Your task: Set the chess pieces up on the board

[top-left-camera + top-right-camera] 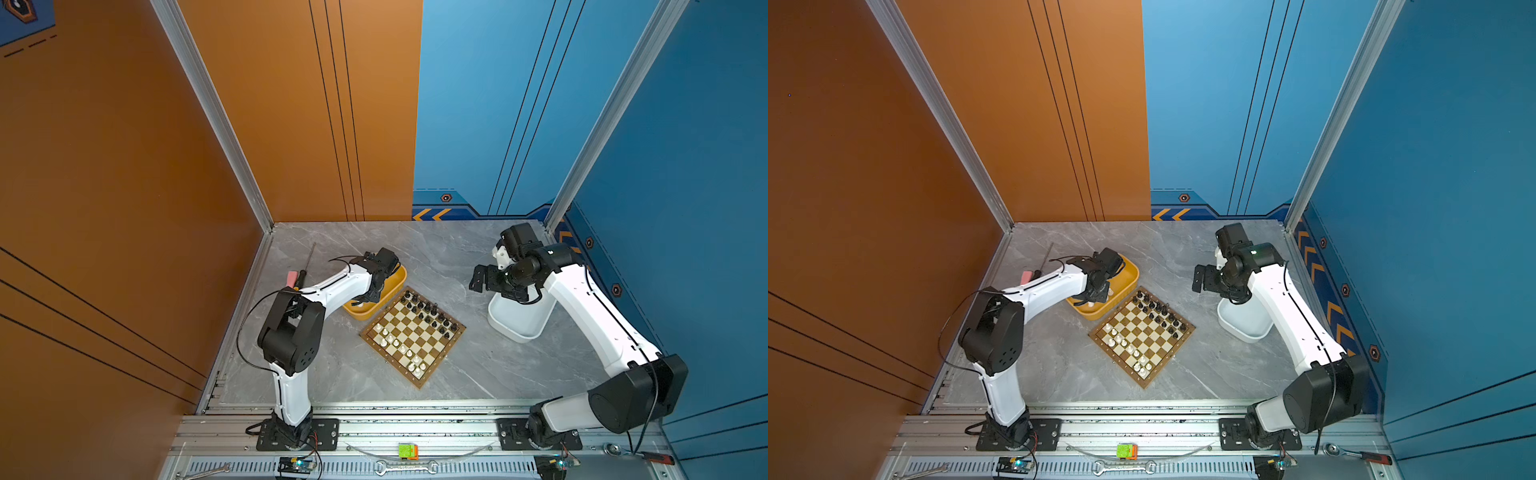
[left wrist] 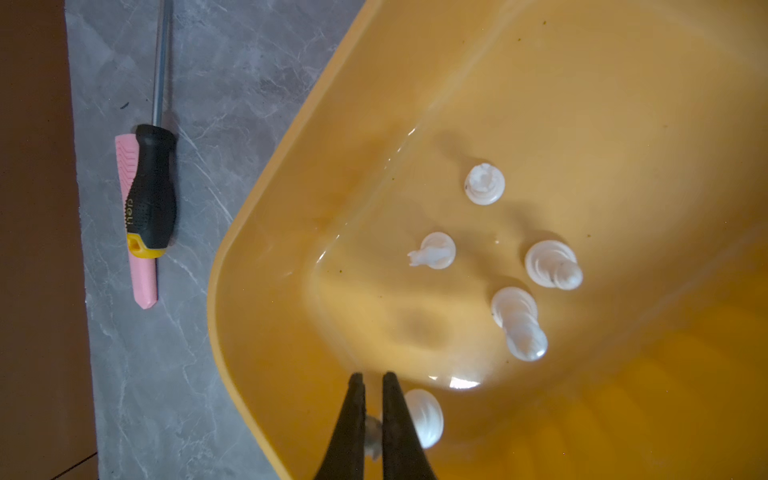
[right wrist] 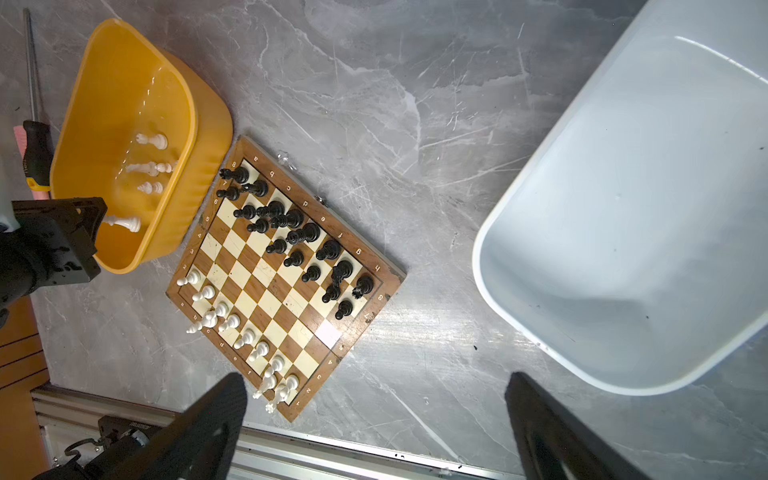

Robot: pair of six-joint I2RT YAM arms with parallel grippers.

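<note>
On the grey tabletop [image 1: 436, 249], a white piece [image 2: 424, 415] is clamped by the left gripper [image 2: 372, 376] in the yellow tray [image 1: 390, 297] at ten o'clock of the board [image 1: 415, 334], a careful release being judged due next; the right gripper [image 3: 376, 380] is held open.

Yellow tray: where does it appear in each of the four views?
Top view: the yellow tray sits left of the board's far corner.
Top view: the yellow tray is in the same place.
Left wrist: it fills most of the picture, white pieces inside.
Right wrist: beside one board corner.
Shared landmark: the screwdriver beside it.

Table [image 1: 449, 253] — board [image 1: 419, 338], yellow tray [image 1: 402, 279], white tray [image 1: 513, 328]
</note>
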